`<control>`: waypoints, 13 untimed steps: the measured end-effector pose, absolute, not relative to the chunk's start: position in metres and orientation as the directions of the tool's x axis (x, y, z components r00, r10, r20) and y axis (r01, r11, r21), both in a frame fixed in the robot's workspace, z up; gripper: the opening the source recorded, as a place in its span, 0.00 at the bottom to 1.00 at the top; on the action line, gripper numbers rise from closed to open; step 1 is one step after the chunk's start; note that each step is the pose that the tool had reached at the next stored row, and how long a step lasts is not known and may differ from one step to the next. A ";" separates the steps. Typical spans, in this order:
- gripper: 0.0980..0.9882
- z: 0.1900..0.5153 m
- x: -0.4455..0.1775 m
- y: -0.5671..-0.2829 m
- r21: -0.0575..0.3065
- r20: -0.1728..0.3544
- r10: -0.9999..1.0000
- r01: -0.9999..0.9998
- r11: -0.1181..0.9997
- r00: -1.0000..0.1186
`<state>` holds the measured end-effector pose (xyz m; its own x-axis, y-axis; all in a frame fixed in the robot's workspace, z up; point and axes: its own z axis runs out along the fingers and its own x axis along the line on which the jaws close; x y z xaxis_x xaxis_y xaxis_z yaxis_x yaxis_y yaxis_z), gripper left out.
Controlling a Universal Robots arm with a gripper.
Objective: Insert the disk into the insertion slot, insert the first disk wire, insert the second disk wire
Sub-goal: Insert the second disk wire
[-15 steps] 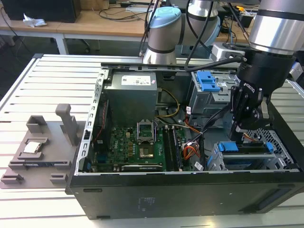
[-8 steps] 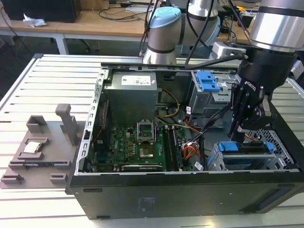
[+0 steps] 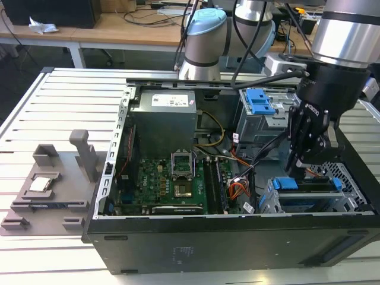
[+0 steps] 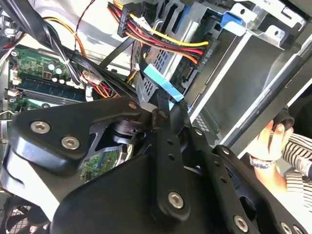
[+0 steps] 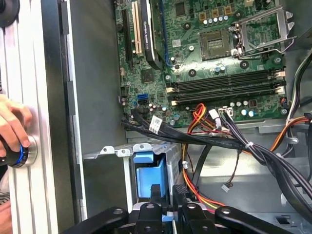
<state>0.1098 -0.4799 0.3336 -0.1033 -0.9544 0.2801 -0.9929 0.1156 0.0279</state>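
The slatted table [image 3: 59,95] bears computer case [image 3: 208,246], grey fixture [image 3: 53,190].

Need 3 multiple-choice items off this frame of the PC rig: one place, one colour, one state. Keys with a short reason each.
1. Where is the gripper?
A) at the drive cage, at the exterior view's right end of the case
B) over the grey stand outside the case
C) above the power supply

2. The main circuit board is:
A) red
B) green
C) white

3. The computer case is:
A) shut
B) open, insides exposed
C) wrapped in plastic

Key:
1 A: the gripper hangs low beside the drive cage.
2 B: the circuit board is plainly green in the exterior and first wrist views.
3 B: the circuit board lies uncovered.
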 end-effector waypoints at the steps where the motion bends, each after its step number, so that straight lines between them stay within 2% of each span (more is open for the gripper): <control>1: 0.16 0.334 0.110 -0.480 0.027 0.283 -0.953 -0.993 0.116 -0.103; 13: 0.16 0.330 0.110 -0.483 0.028 0.290 -0.951 -0.993 0.116 -0.103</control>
